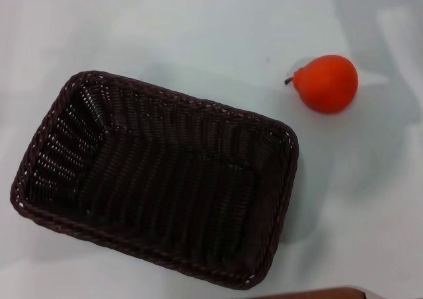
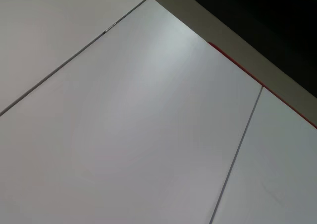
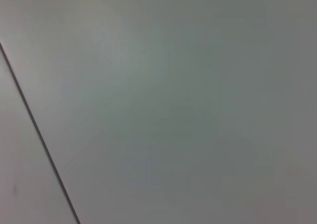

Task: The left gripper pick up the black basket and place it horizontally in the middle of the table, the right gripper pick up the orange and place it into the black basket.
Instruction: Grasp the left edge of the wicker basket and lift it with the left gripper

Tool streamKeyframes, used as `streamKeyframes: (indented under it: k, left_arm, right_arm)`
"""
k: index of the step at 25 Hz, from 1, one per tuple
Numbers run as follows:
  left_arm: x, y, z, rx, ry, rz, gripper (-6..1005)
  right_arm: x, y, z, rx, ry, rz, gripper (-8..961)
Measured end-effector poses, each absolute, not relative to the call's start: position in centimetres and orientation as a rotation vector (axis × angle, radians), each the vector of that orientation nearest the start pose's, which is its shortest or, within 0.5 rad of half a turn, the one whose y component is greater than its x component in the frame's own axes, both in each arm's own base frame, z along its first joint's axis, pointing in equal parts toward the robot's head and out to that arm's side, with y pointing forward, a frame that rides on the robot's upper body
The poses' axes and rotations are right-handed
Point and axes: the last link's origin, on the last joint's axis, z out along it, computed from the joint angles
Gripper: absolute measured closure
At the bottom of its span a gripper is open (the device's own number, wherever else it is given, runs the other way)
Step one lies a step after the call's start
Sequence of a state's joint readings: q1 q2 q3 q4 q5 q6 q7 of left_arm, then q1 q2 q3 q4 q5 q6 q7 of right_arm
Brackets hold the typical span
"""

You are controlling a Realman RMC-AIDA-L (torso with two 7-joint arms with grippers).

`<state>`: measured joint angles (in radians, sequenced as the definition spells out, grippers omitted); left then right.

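Observation:
The black basket (image 1: 157,175) lies on the white table (image 1: 198,34) in the head view, left of centre, its long side slanting a little, open side up and empty. The orange (image 1: 326,83) lies on the table beyond the basket's far right corner, apart from it, its narrowed end and dark stem toward the left. Neither gripper shows in any view. The left wrist view shows white panels (image 2: 148,125) with seams. The right wrist view shows only a plain surface (image 3: 173,100) with one seam.
A dark strip with a red edge (image 2: 257,75) borders the white panels in the left wrist view. A brown edge (image 1: 317,294) shows at the bottom of the head view. Bare table lies beyond the basket and at the right.

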<state>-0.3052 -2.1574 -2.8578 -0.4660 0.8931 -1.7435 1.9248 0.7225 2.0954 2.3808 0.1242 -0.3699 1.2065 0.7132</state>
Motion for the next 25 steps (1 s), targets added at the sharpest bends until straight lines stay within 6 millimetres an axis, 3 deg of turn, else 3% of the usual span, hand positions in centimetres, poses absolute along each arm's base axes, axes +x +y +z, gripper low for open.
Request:
streamKeyframes:
  k: [9,13,19,25]
  left_arm:
    - [-32.4,26.1,13.0,-1.201,-0.466,-1.626,289]
    - [-31.9,26.4,12.9,-1.316,-0.476,-1.612,290]
    - [-30.9,29.4,16.1,-1.813,-0.736,-1.454,293]
    - [-29.0,30.2,18.2,-2.187,-1.025,-1.043,296]
  right_arm:
    - [26.2,41.8,5.9,-0.723,-1.259,-1.317,176]
    - [26.4,41.7,6.0,-0.725,-1.258,-1.32,176]
    - [26.7,41.6,6.0,-0.733,-1.259,-1.326,176]
    - [27.1,41.5,6.1,-0.742,-1.254,-1.335,177]
